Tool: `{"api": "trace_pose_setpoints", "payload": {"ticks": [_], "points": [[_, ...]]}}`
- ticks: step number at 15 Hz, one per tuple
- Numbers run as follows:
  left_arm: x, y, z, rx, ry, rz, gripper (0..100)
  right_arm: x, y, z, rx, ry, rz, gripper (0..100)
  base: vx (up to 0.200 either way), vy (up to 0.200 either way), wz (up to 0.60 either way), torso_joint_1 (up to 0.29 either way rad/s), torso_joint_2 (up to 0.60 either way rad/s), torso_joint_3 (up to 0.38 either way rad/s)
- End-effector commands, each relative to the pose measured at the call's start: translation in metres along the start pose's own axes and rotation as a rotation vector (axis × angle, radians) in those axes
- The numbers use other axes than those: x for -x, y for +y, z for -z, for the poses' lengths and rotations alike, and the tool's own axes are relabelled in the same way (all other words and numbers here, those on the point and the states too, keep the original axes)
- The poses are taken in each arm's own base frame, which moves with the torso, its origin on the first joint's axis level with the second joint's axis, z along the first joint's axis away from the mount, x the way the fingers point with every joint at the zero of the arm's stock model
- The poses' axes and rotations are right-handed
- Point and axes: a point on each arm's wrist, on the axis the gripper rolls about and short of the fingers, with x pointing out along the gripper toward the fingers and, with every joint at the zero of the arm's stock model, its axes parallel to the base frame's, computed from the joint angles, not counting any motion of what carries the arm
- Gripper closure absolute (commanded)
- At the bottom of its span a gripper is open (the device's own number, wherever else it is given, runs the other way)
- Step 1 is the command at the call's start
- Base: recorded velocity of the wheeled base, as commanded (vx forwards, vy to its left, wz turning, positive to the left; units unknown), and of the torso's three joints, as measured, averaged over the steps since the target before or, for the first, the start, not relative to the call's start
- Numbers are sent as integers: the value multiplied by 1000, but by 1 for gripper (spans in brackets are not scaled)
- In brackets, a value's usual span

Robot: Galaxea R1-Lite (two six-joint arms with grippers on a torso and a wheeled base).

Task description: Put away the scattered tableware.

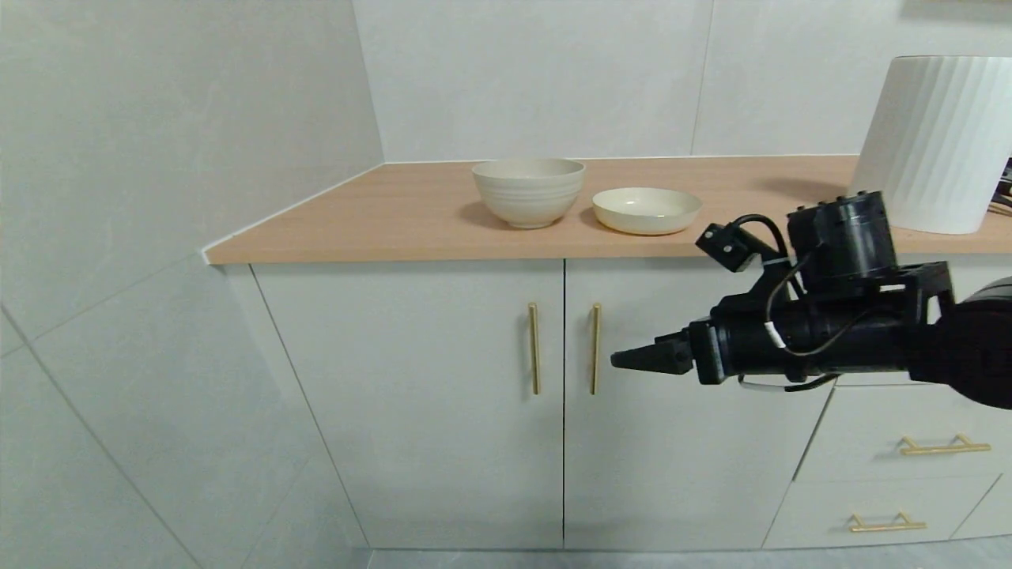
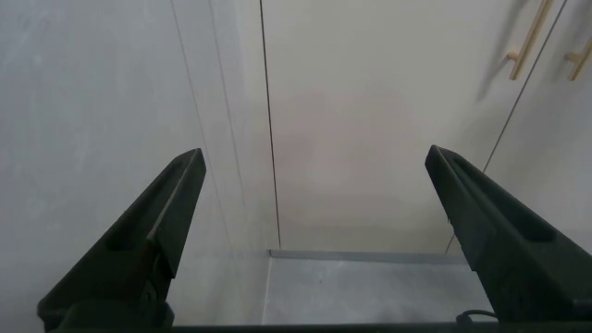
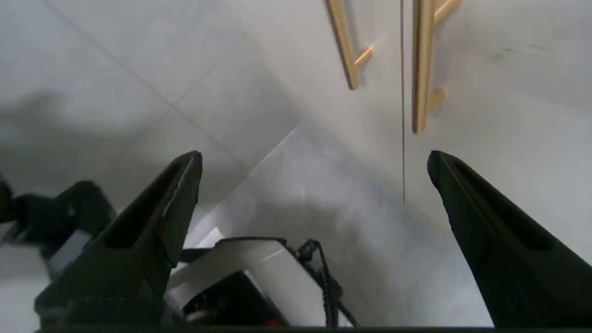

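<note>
Bowl (image 1: 529, 192) beside plate (image 1: 647, 210) (both on counter (image 1: 379, 221))

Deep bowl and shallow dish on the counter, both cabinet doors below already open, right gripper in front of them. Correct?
No: the head view shows both cabinet doors shut. The deep bowl and shallow dish are on the counter, with the right gripper in front of the doors.
</note>
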Motion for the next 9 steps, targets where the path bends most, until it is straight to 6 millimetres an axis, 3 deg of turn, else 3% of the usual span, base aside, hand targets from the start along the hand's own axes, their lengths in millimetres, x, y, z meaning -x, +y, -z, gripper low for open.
{"api": "trace_pose_setpoints", "payload": {"ticks": [1,3,9], "points": [[0,0,0,-3,0,-1,0,-49,-16,17,-15,46,-15,0,0,0,0,0,0,0],[0,0,0,-4,-2,-1,0,-66,-24,25,-47,32,-18,0,0,0,0,0,0,0],[0,0,0,0,-2,-1,0,-87,-36,30,-55,-54,11,0,0,0,0,0,0,0]]}}
